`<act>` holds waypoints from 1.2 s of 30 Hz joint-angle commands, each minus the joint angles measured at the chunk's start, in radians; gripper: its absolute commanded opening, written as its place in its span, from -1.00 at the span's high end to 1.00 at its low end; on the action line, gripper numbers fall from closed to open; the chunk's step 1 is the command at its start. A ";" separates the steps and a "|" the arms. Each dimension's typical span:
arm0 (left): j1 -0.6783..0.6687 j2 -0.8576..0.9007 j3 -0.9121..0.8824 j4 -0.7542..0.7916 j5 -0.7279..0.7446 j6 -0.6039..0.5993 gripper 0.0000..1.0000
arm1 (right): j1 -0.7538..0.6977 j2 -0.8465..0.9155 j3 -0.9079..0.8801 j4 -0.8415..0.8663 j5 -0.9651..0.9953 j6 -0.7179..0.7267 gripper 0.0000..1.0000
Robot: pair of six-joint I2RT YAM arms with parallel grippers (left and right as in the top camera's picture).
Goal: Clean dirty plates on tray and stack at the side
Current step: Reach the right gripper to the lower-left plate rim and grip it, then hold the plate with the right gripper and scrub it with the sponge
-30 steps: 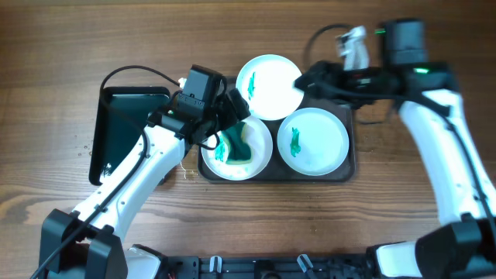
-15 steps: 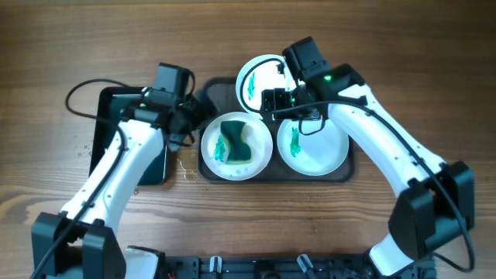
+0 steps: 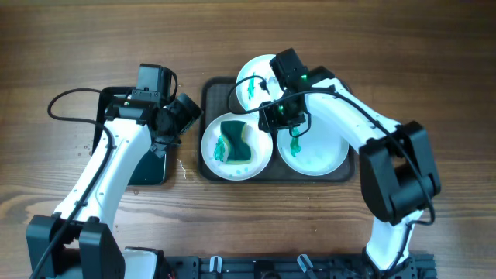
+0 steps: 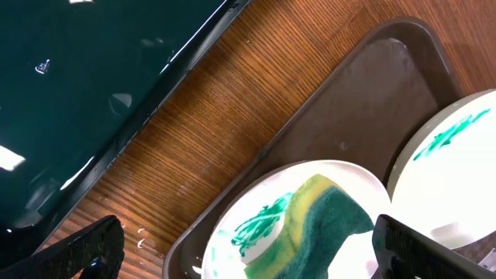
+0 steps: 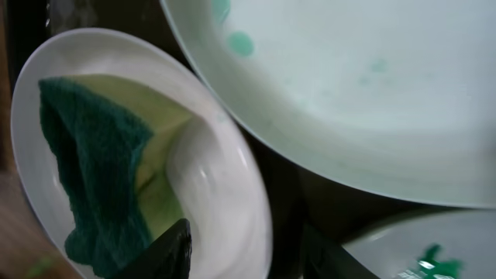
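On the right gripper [image 3: 280, 116], one black fingertip [image 5: 167, 252] sits just inside the rim of the front-left round white plate [image 3: 260, 151]. The other fingertip is unclear, so can't tell if it's clamped. That plate holds a green-and-yellow sponge [image 3: 236, 141]. The left gripper [image 3: 186, 116] has fingers spread wide and empty, hovering between the glossy black tray [image 3: 116, 105] and the big dark brown tray [image 3: 217, 89]. Back plate [image 3: 260, 85], right plate [image 3: 322, 155] and the front-left one are all teal-smeared and lie unstacked on the brown tray.
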 commanded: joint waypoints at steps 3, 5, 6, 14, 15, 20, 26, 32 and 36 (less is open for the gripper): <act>0.002 -0.001 0.011 -0.003 -0.014 -0.009 -1.00 | 0.005 0.057 0.004 0.004 -0.081 -0.069 0.18; 0.002 -0.001 0.011 -0.003 -0.013 -0.009 -1.00 | 0.005 0.056 0.004 -0.008 -0.051 -0.058 0.05; 0.002 -0.001 0.011 -0.003 -0.013 -0.009 -1.00 | 0.005 0.056 0.004 -0.023 -0.050 -0.059 -0.05; -0.025 -0.001 0.011 0.025 0.064 0.087 -1.00 | 0.005 0.058 -0.040 -0.062 0.047 -0.069 -0.04; -0.034 -0.001 0.011 0.032 0.085 0.117 -1.00 | 0.005 0.058 -0.040 -0.065 0.051 -0.069 0.02; -0.107 0.000 -0.001 0.047 0.106 0.175 -0.38 | 0.005 0.058 -0.040 -0.049 0.015 -0.039 0.46; -0.200 0.030 -0.061 0.137 0.111 0.175 -0.12 | 0.005 0.058 -0.040 -0.028 -0.027 -0.033 0.59; -0.295 0.135 -0.083 0.233 0.193 0.317 -0.53 | 0.005 0.058 -0.040 -0.007 -0.027 -0.011 0.54; -0.311 0.194 -0.083 0.240 0.192 0.317 -0.32 | 0.005 0.058 -0.040 0.003 -0.030 -0.006 0.57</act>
